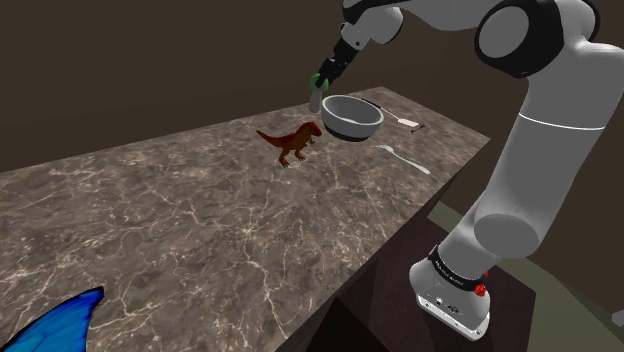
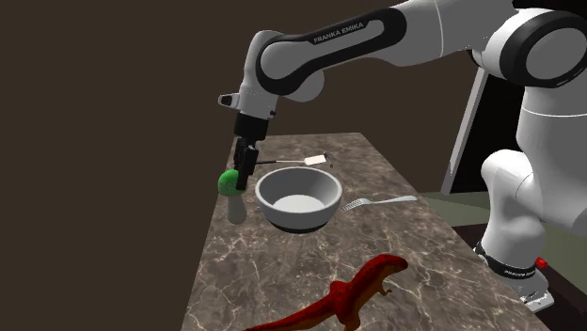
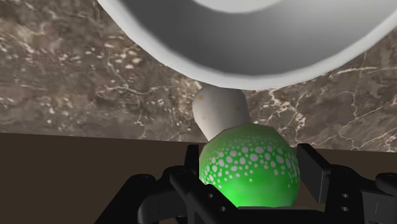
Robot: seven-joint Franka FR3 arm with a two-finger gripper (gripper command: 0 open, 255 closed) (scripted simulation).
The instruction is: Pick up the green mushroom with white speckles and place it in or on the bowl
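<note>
The arm (image 2: pixel 376 38) stretched out over the bench (image 1: pixel 180 220) and bent down at the wrist, so the claw (image 2: pixel 245 175) pointed downward. It pinched the green, white-speckled cap of the mushroom (image 3: pixel 249 167), whose pale stem hung just beside the grey bowl (image 2: pixel 299 199).

Dim scene, seemingly lit from above.

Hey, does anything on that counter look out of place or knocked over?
Nothing looks spilled or damaged. The green mushroom, clasped in the gripper, is close beside the bowl near the edge of the counter.
</note>
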